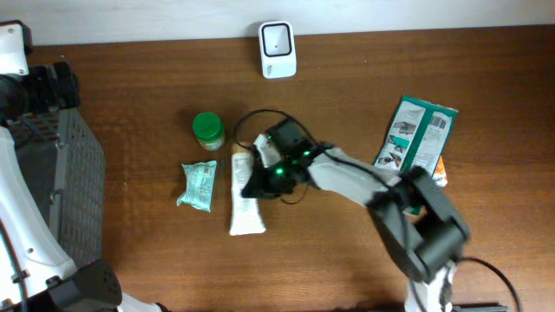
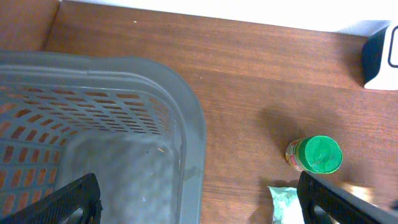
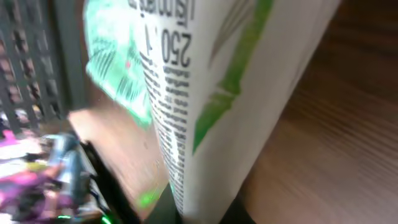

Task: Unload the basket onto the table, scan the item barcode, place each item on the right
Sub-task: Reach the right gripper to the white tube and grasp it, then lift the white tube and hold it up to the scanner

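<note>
A white tube with green print (image 1: 246, 208) lies on the wooden table, and my right gripper (image 1: 257, 179) is shut on its upper half. In the right wrist view the tube (image 3: 211, 93) fills the frame, pinched between the dark jaws of my right gripper (image 3: 205, 214) at the bottom edge. The white barcode scanner (image 1: 277, 48) stands at the table's far edge, also visible as the scanner (image 2: 382, 56) in the left wrist view. My left gripper (image 2: 199, 208) hangs open over the rim of the grey basket (image 2: 186, 124), holding nothing.
A green-lidded jar (image 1: 208, 128) and a pale green pouch (image 1: 198, 185) lie just left of the tube. A green and white box (image 1: 416, 139) lies at the right. The grey basket (image 1: 61, 182) sits at the left edge. A black cable loops behind the right gripper.
</note>
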{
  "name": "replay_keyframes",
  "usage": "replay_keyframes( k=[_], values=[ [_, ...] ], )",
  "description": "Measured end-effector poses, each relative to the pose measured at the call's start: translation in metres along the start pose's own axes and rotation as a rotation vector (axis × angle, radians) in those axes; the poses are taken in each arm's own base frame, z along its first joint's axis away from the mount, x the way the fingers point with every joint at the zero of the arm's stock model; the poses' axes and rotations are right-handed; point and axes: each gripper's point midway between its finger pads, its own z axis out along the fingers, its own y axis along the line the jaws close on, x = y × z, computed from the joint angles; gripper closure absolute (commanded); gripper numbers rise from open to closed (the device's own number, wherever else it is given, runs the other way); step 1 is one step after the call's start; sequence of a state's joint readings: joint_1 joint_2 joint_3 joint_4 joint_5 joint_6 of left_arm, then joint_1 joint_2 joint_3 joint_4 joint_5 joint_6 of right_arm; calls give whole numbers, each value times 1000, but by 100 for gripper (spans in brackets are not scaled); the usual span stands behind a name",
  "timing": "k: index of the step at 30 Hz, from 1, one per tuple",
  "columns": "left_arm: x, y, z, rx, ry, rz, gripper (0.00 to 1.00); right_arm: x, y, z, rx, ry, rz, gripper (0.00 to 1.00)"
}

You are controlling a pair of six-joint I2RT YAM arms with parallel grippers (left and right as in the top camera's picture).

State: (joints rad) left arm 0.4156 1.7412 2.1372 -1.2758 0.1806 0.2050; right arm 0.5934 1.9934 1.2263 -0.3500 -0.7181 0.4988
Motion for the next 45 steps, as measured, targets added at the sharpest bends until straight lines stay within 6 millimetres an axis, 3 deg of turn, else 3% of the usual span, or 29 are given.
replay_keyframes(
  k=[8, 10, 12, 16, 21, 28, 33, 35, 38, 42, 45],
  values=[
    [0, 0, 0, 0, 0, 0, 1, -21, 47, -138, 5, -249, -390, 96],
    [0, 0, 0, 0, 0, 0, 1, -23, 56, -169, -6, -314, -448, 96],
    [0, 0, 0, 0, 0, 0, 1, -18, 62, -185, -13, -339, -482, 96],
    [0, 0, 0, 0, -1, 0, 1, 0, 79, -202, -49, -337, -553, 96],
    [0, 0, 0, 0, 0, 0, 1, 13, 86, -206, -66, -321, -585, 96],
    [0, 0, 0, 0, 0, 0, 1, 12, 85, -206, -60, -323, -593, 96],
    [0, 0, 0, 0, 0, 0, 1, 3, 71, -209, 38, -329, -504, 96],
    [0, 0, 0, 0, 0, 0, 1, -11, 67, -214, 102, -326, -473, 96],
    [0, 0, 0, 1, 0, 0, 1, -51, 65, -226, 236, -330, -471, 96],
    [0, 0, 0, -1, -1, 0, 1, -134, 60, -245, 520, -421, -546, 96],
    [0, 0, 0, 0, 0, 0, 1, -190, 44, -253, 750, -517, -612, 96]
  ],
)
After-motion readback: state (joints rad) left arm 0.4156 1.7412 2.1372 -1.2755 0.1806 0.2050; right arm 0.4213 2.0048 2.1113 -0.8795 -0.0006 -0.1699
